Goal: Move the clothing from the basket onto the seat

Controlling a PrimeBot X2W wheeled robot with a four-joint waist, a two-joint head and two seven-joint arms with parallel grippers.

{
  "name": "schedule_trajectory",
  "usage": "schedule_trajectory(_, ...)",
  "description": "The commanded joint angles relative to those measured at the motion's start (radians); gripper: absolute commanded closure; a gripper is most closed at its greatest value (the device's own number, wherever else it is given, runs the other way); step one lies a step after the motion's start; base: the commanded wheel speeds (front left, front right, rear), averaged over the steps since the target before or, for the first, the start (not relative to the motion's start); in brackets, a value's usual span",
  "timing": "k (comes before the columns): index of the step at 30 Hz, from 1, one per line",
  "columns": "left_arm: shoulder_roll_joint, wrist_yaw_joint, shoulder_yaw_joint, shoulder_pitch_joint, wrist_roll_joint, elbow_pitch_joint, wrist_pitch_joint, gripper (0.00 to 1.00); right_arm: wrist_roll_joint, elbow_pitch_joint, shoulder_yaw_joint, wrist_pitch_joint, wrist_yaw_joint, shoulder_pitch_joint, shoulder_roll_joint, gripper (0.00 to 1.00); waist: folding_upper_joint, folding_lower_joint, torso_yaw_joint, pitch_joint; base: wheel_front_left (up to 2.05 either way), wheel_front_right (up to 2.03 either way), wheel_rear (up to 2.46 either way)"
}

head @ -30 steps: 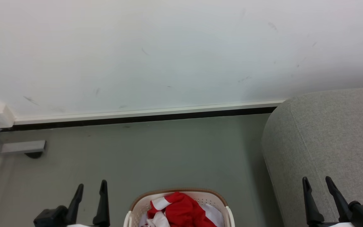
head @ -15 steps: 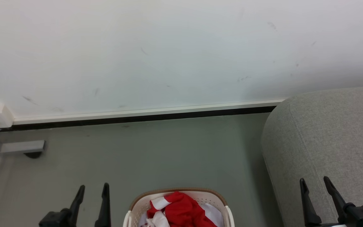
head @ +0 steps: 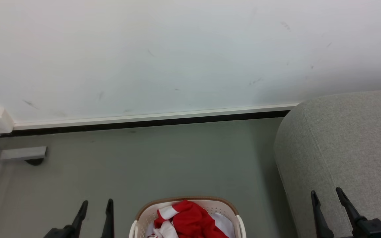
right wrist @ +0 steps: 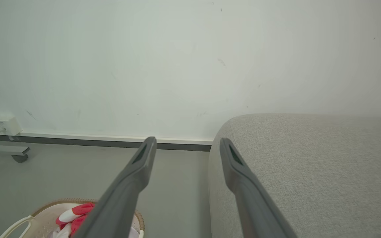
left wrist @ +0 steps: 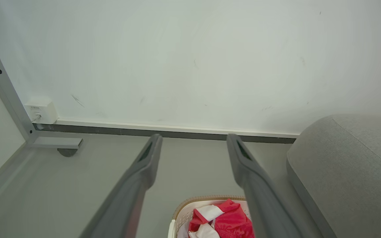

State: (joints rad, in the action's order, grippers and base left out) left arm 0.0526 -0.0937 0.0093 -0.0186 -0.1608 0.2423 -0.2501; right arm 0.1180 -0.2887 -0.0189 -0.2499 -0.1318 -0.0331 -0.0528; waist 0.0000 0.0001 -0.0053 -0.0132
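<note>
Clothing [head: 193, 219] heaped in basket [head: 222, 207] beside seat [head: 349, 142] (metal foot [head: 20, 153] leftward); jaws spread, empty

Scuffed white wall [head: 177, 49] meets grey floor [head: 160, 158] at a dark skirting [head: 144, 124].

The clothing [head: 193, 219] is soft, crumpled, matt cloth. The basket [head: 214, 207] is smooth cream plastic with perforated walls and a brown woven-look rim. The seat [head: 352, 138] is grey upholstery cloth, matt and slightly coarse. The floor [head: 150, 162] looks smooth and matt, and the wall [head: 177, 49] is matt and lightly scuffed. The left tool [head: 96, 202] and the right tool [head: 326, 193] look smooth, dark and matt.
</note>
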Motion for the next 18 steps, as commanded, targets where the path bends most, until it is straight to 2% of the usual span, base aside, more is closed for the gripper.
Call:
schedule_trajectory(1,0.002,-0.004,0.003,0.0,0.024,0.0,-0.008,0.0,-0.014,-0.002,0.001,-0.009,0.002,0.012,0.001,0.0,0.0,-0.0001,0.0,0.0,0.0,0.0,0.0)
schedule_trajectory(5,0.001,-0.009,0.008,-0.003,0.061,0.002,-0.017,0.0,-0.051,-0.006,-0.003,-0.017,0.002,0.014,0.002,0.0,0.0,-0.0001,-0.002,0.0,0.0,0.0,0.0)
schedule_trajectory(18,-0.001,-0.017,0.011,0.005,0.048,0.009,-0.015,0.0,-0.044,-0.007,-0.008,-0.016,0.002,-0.008,0.002,0.0,0.0,-0.0001,-0.022,-0.021,0.0,0.0,0.0)
